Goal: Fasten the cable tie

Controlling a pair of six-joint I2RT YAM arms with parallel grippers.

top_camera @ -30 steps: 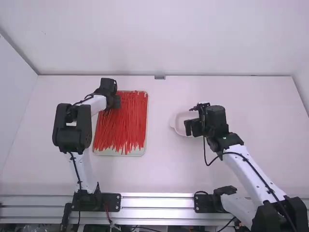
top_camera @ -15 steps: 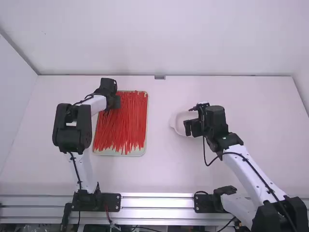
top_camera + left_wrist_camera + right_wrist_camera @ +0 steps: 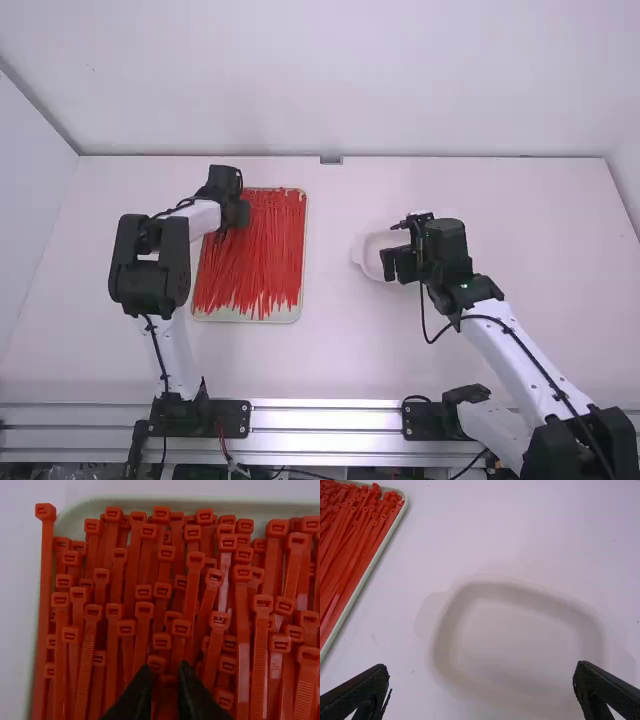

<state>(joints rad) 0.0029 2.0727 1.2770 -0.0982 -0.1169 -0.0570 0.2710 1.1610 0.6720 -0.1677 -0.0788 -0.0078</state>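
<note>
Picking step: left gripper [image 3: 164, 666], narrow, seemingly pinches one tie [image 3: 168, 698] at far end of tray [image 3: 245, 317]; next, lift it clear.

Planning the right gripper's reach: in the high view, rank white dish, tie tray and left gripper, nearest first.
1. White dish, directly below the right gripper.
2. Tie tray, left of middle.
3. Left gripper, over the tray's far-left corner.
</note>
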